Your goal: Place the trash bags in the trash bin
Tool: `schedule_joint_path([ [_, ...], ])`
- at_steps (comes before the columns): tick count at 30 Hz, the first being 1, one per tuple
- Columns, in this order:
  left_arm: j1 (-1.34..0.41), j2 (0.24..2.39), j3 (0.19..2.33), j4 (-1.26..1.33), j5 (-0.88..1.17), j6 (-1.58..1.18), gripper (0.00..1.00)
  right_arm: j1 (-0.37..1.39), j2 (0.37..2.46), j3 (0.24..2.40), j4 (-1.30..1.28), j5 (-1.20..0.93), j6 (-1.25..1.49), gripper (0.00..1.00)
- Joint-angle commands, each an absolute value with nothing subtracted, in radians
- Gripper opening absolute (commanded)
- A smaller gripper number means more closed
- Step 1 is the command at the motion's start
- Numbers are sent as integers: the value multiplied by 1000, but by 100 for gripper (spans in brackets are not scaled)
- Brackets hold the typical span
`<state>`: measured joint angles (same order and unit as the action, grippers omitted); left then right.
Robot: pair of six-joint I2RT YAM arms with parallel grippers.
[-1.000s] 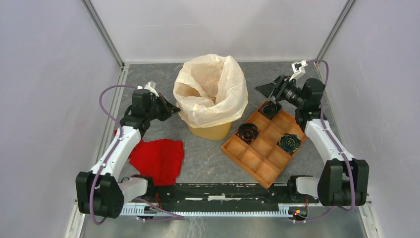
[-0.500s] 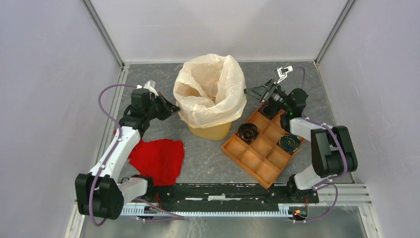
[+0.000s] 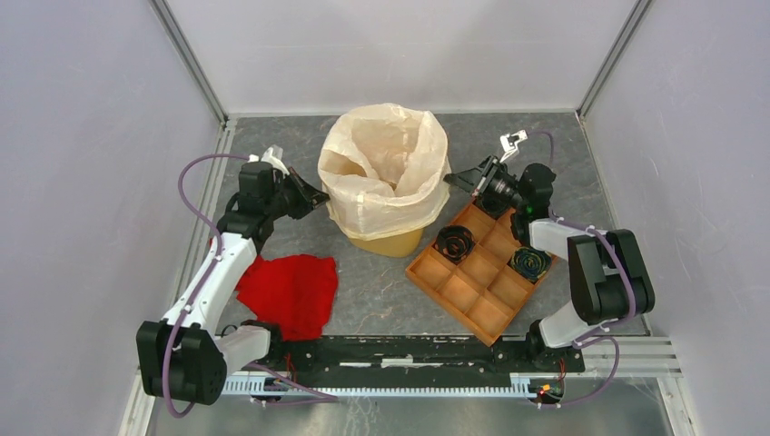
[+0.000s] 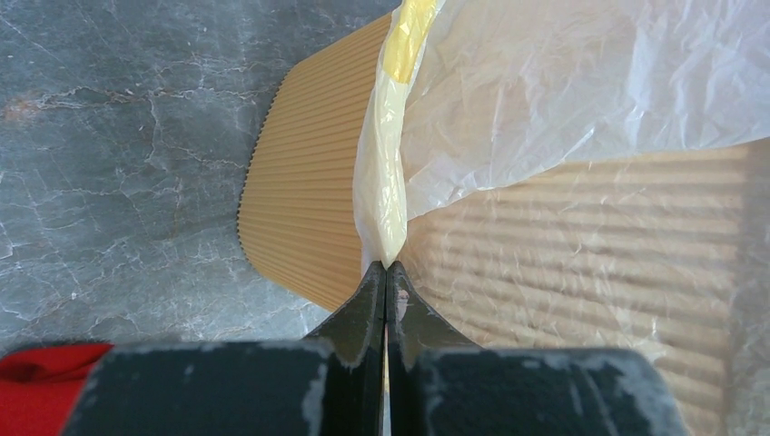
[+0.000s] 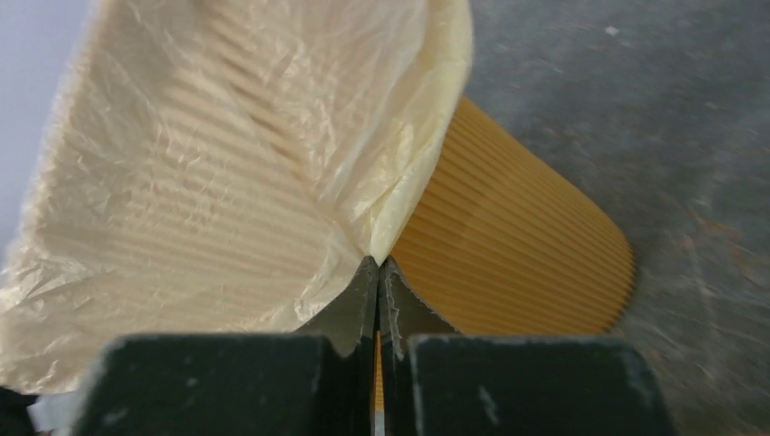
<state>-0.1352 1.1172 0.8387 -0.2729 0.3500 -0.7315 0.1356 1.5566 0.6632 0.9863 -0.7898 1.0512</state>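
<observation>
The orange-yellow trash bin [image 3: 389, 242] stands at the middle of the table with the cream-white trash bag [image 3: 386, 173] draped inside it and folded over its rim. My left gripper [image 3: 320, 198] is shut on the bag's edge at the bin's left side; the left wrist view shows the film [image 4: 386, 209] pinched at the fingertips against the ribbed bin wall [image 4: 304, 200]. My right gripper [image 3: 449, 179] is shut on the bag's edge at the bin's right side; the right wrist view shows the film [image 5: 381, 218] pinched there, the bin wall [image 5: 518, 254] beside it.
A red cloth [image 3: 291, 292] lies at the near left. An orange-brown compartment tray [image 3: 479, 291] sits right of the bin, with dark coiled items [image 3: 454, 242] in some cells. Grey walls close in the table on three sides.
My right arm swung in from the far right to the bin's right rim, and its gripper closed on the bag's edge. The left arm stayed put, still holding the bag.
</observation>
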Motion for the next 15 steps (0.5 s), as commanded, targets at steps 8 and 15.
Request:
schedule_joint_path([
  [8,-140,1196,783,-158,352,-769,2,151,1631,772,552,-658,655,0],
  [15,-140,1230,785,-140,337,-768,2,183,1642,816,471,-621,589,0],
])
